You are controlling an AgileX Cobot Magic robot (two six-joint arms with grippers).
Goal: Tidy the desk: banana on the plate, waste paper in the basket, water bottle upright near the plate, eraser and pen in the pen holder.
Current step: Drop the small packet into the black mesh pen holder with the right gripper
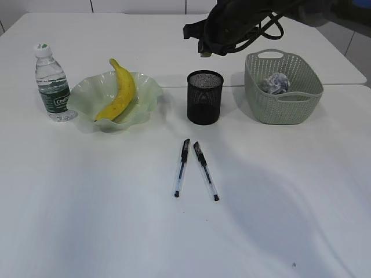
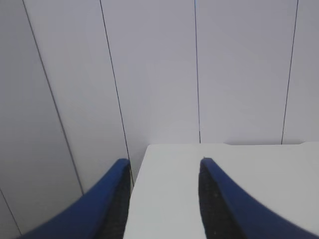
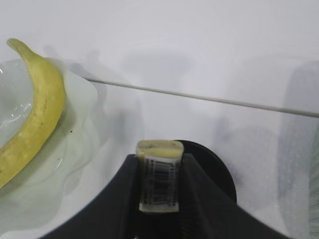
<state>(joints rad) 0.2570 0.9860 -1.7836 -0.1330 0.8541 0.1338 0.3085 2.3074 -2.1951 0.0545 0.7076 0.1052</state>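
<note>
Above the black mesh pen holder (image 1: 205, 97), the right tool (image 3: 158, 199) has its jaws closed on the pale yellow eraser (image 3: 159, 174), barcode label facing the wrist camera, the cup's rim just beneath. Left of the cup, the banana (image 1: 120, 91) lies in the wavy green plate (image 1: 148, 92), and the water bottle (image 1: 52, 84) stands upright just beside that plate, toward the counter's (image 1: 278, 202) left edge. Right of the cup sits the basket (image 1: 282, 104) with a crumpled ball of paper (image 1: 275, 84) inside. Nearer the front edge, two pens (image 1: 195, 169) lie side by side on the bare surface. The left tool (image 2: 164, 199) stands partly open over a counter corner, holding nothing.
</note>
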